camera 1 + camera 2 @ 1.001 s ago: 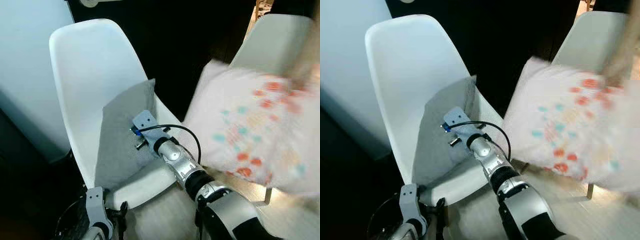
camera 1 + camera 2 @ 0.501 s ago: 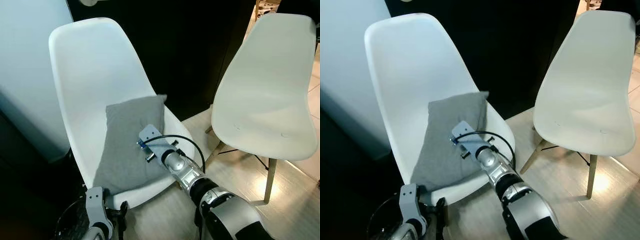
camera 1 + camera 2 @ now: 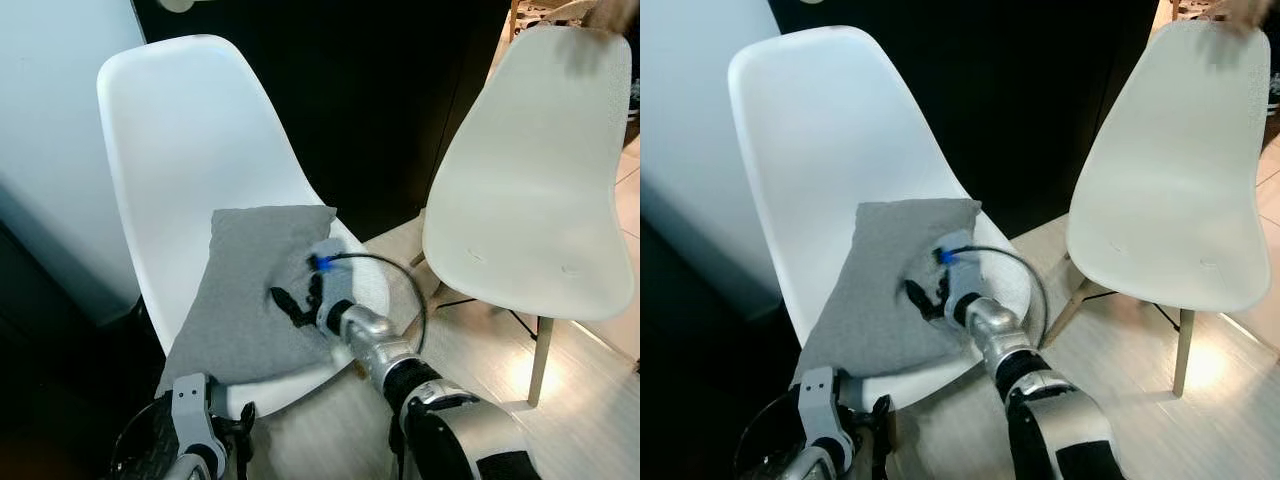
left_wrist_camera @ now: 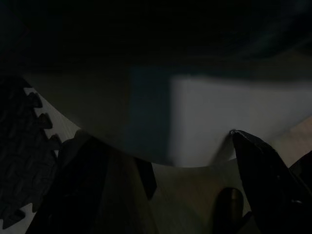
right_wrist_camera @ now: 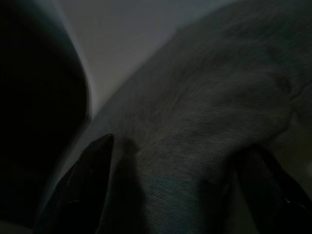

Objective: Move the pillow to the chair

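Flat grey fabric pillow [image 3: 255, 285] lies on the seat of the white moulded plastic chair [image 3: 185, 130], centre-left of frame, long axis running from the seat's front-left edge up toward the backrest. Right gripper [image 3: 295, 300] sits on the pillow's right half, black fingers [image 5: 90, 165] spread apart with bunched cloth between them, touching but apparently not pinched. Pillow lies directly under and ahead of these jaws. Left gripper [image 3: 245, 425] hangs low at bottom left; whether open or shut, can't tell. Second white plastic chair [image 3: 535, 170] stands upper right, well apart. Placement looks done.
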Available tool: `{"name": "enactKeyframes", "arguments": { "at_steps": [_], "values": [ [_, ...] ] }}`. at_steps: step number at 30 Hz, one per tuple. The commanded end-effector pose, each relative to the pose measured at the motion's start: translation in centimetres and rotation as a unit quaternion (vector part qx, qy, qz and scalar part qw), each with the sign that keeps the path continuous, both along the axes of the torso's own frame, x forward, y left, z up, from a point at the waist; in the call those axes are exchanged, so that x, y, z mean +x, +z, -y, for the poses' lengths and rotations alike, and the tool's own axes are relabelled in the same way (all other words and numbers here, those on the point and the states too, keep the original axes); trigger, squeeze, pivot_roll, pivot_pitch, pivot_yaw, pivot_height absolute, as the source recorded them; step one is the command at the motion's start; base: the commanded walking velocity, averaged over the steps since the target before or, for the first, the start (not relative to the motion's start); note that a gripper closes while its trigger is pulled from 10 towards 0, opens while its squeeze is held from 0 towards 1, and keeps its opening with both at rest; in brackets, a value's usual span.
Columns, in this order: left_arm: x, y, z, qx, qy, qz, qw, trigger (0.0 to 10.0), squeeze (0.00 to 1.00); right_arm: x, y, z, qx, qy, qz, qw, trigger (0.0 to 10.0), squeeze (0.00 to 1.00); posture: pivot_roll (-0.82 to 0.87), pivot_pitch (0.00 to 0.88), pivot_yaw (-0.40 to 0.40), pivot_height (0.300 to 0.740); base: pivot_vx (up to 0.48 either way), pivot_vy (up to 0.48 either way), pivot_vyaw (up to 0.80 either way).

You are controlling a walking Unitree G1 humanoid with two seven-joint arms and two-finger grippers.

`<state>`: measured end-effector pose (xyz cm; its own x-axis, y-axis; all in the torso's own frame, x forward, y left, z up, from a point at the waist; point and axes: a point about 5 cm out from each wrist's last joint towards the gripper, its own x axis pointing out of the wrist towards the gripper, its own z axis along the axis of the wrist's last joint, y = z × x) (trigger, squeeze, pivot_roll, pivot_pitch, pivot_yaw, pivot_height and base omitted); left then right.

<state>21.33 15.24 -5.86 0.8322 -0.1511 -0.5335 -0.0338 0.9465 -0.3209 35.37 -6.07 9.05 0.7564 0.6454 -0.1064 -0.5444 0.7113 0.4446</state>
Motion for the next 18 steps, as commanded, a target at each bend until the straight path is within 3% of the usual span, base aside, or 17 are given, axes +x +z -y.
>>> {"name": "enactKeyframes", "arguments": {
  "at_steps": [1,2,3,4,6,8,10,16,18],
  "values": [
    [-2.4,-1.8,2.1,-0.019,-0.027,-0.079,0.996,10.0,0.0,0.4,1.1,0.1,0.056,0.006,0.01,0.998,10.0,1.0,0.0,0.147,-0.052,0.53,0.0,0.0,0.0],
    [-2.4,-1.8,2.1,-0.019,-0.028,-0.082,0.996,10.0,0.0,0.6,1.7,2.1,0.147,0.021,0.003,0.989,10.0,0.0,-0.01,0.139,-0.053,0.53,0.0,0.0,0.0],
    [-2.4,-1.9,2.1,-0.018,-0.028,-0.084,0.996,10.0,0.0,0.6,1.9,2.9,0.176,0.025,0.004,0.984,10.0,0.0,-0.01,0.136,-0.054,0.53,0.0,0.0,0.0],
    [-2.4,-1.9,2.1,-0.018,-0.028,-0.084,0.996,10.0,0.0,0.6,1.9,2.9,0.176,0.025,0.004,0.984,10.0,0.0,-0.01,0.136,-0.054,0.53,0.0,0.0,0.0],
    [-2.7,-2.1,2.1,-0.011,-0.03,-0.096,0.995,10.0,0.0,0.7,2.2,5.3,0.224,0.019,0.01,0.974,10.0,0.0,-0.01,0.129,-0.055,0.53,0.0,0.0,0.0],
    [-2.7,-2.1,2.1,-0.011,-0.03,-0.096,0.995,10.0,0.0,0.7,2.2,5.3,0.224,0.019,0.01,0.974,10.0,0.0,-0.01,0.129,-0.055,0.53,0.0,0.0,0.0],
    [-3.1,-2.4,1.8,-0.002,-0.028,-0.11,0.994,10.0,0.0,0.6,2.3,7.7,0.264,-0.006,0.016,0.964,10.0,0.0,-0.02,0.114,-0.057,0.53,0.0,0.0,0.0],
    [-3.8,-2.8,1.3,0.007,-0.024,-0.129,0.991,10.0,0.0,0.3,0.7,10.3,0.237,-0.1,-0.014,0.966,10.0,0.0,-0.03,0.103,-0.056,0.53,0.0,0.0,0.0],
    [-4.3,-3.0,1.2,0.009,-0.024,-0.138,0.99,10.0,0.0,-0.8,-1.3,11.8,0.253,-0.15,-0.045,0.955,10.0,0.0,-0.03,0.099,-0.054,0.535,0.0,0.0,0.0]
  ]
}}
